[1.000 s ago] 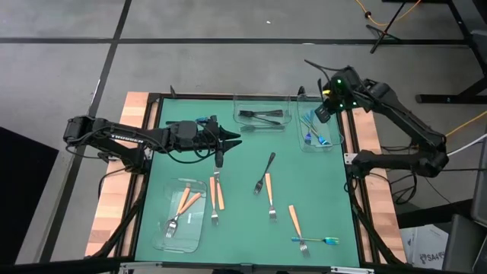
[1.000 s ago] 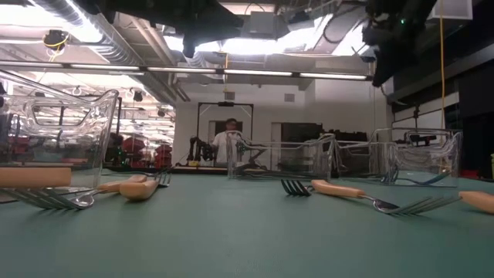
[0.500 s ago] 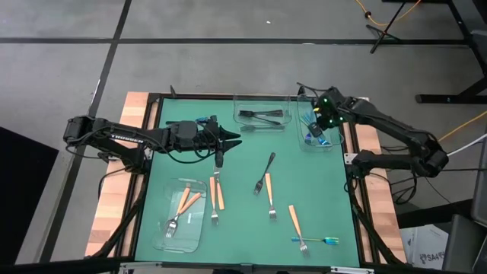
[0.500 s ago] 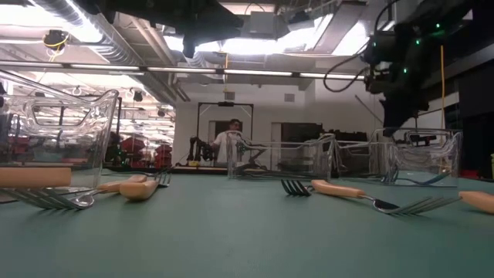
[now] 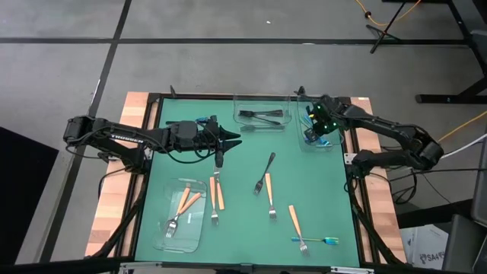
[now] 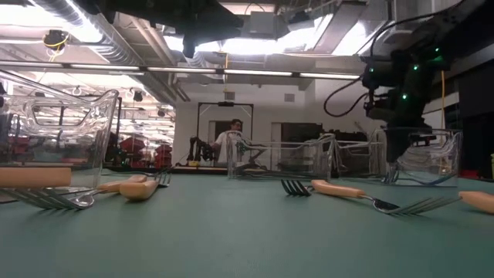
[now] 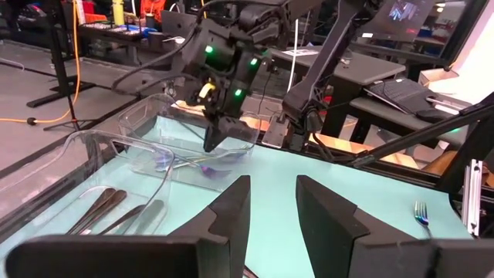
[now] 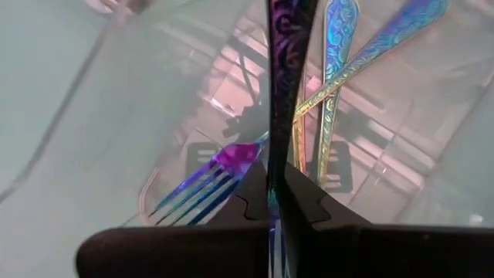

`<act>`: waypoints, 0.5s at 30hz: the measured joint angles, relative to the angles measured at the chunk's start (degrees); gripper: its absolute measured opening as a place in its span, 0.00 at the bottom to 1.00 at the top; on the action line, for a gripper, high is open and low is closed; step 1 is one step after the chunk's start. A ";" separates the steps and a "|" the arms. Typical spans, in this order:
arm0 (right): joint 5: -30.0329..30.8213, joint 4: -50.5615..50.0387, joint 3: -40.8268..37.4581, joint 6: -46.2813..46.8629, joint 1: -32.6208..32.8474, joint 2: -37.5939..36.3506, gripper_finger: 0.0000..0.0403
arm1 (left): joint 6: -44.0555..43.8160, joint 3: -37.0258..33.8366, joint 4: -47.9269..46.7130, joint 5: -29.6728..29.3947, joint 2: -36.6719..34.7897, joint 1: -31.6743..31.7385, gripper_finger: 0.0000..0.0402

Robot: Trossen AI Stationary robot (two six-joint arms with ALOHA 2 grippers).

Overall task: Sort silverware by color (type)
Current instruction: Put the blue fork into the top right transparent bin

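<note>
Since a second ago the right arm has been swinging in and down from beyond the table's far right corner; its right gripper (image 5: pixel 313 131) is now dipping into the clear tray (image 5: pixel 303 143) at that corner, while the left arm is staying exactly where it was. In the right wrist view the fingers (image 8: pixel 258 193) are pressing shut on the dark patterned handle of an iridescent utensil (image 8: pixel 282 62), which is standing upright between them; just beyond the tips an iridescent fork (image 8: pixel 208 181) is lying on the tray floor, and two more iridescent handles (image 8: pixel 333 69) are crossing beside the held piece. The left gripper (image 5: pixel 218 162) is hanging over the mat (image 5: pixel 319 190) near its middle, its two fingers standing parted with nothing between them; directly below it an orange-handled fork (image 5: pixel 217 194) is lying flat, and just to that fork's left a second clear tray (image 5: pixel 173 237) is holding two more orange-handled forks (image 5: pixel 183 202). Between the two grippers, at the mat's far edge, a third tray (image 5: pixel 237 106) is holding black utensils (image 5: pixel 259 116). Nearer than the right gripper a black fork (image 5: pixel 265 171) is lying loose on the mat, with another orange-handled fork (image 5: pixel 270 199) and an orange-handled piece (image 5: pixel 294 220) below it; closest to the front edge a blue-green fork (image 5: pixel 313 241) is resting crosswise.
</note>
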 joint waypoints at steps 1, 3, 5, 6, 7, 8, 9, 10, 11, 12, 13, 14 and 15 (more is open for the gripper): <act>-0.01 0.55 -0.12 0.00 0.00 0.61 0.00 | 0.00 0.00 0.00 0.00 0.00 0.00 0.25; 0.01 0.92 -0.16 0.00 0.00 1.76 0.00 | 0.00 0.00 0.00 0.00 0.00 0.00 0.25; 0.01 1.43 -0.16 0.00 0.00 2.58 0.00 | 0.08 0.00 0.00 0.00 0.00 0.00 0.25; 0.01 1.56 -0.16 0.00 0.02 2.83 0.00 | 0.11 0.00 0.00 0.00 0.00 0.00 0.25; 0.01 1.70 -0.16 0.00 0.02 3.06 0.00 | 0.13 0.00 0.00 0.00 0.00 0.00 0.25; 0.01 1.76 -0.16 0.00 0.02 3.23 0.00 | 0.13 0.00 0.00 0.00 0.00 0.00 0.25; 0.01 1.76 -0.16 0.00 0.02 3.37 0.00 | 0.13 0.00 0.00 -0.01 0.00 0.00 0.25; 0.02 1.80 -0.16 0.00 0.02 3.41 0.00 | 0.14 0.00 0.00 -0.02 0.00 0.00 0.25; 0.06 1.82 -0.16 0.00 0.02 3.42 0.00 | 0.14 0.00 0.00 -0.01 0.00 0.00 0.25; 0.38 1.82 -0.16 0.00 0.02 3.42 0.00 | 0.15 0.00 0.00 -0.01 0.00 0.00 0.25; 0.50 1.82 -0.16 0.00 0.02 3.42 0.00 | 0.15 0.00 0.00 -0.02 0.00 0.00 0.25; 0.77 1.83 -0.16 0.00 0.03 3.42 0.00 | 0.15 0.00 0.00 -0.01 0.00 0.00 0.25; 1.01 1.87 -0.16 -0.01 0.04 3.42 0.01 | 0.15 0.00 0.00 -0.02 0.00 0.00 0.25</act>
